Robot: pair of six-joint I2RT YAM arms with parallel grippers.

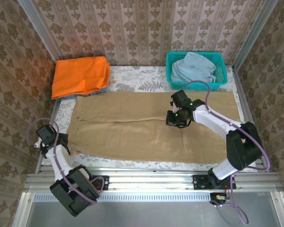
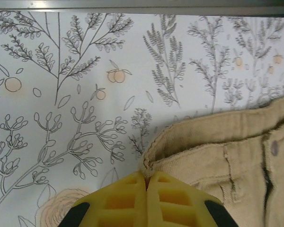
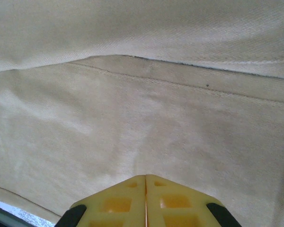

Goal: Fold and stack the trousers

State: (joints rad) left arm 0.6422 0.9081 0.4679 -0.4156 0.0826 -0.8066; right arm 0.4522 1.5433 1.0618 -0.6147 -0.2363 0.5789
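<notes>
The tan trousers (image 1: pixel 132 127) lie spread flat across the flowered tablecloth, waistband at the left, legs running right. My left gripper (image 1: pixel 65 142) is at the near-left corner of the waistband. In the left wrist view its yellow jaws (image 2: pixel 146 177) are shut on the rolled waistband corner of the trousers (image 2: pixel 217 156), with a button and fly seam to the right. My right gripper (image 1: pixel 176 120) hovers above the middle of the legs. Its jaws (image 3: pixel 146 177) are shut, and the trousers cloth (image 3: pixel 142 118) lies below the tips.
A folded orange garment (image 1: pixel 80 75) lies at the back left. A teal basket (image 1: pixel 169 71) at the back right holds a pale blue garment (image 1: pixel 193 68). The metal rail (image 1: pixel 146 172) runs along the near edge; patterned walls close in both sides.
</notes>
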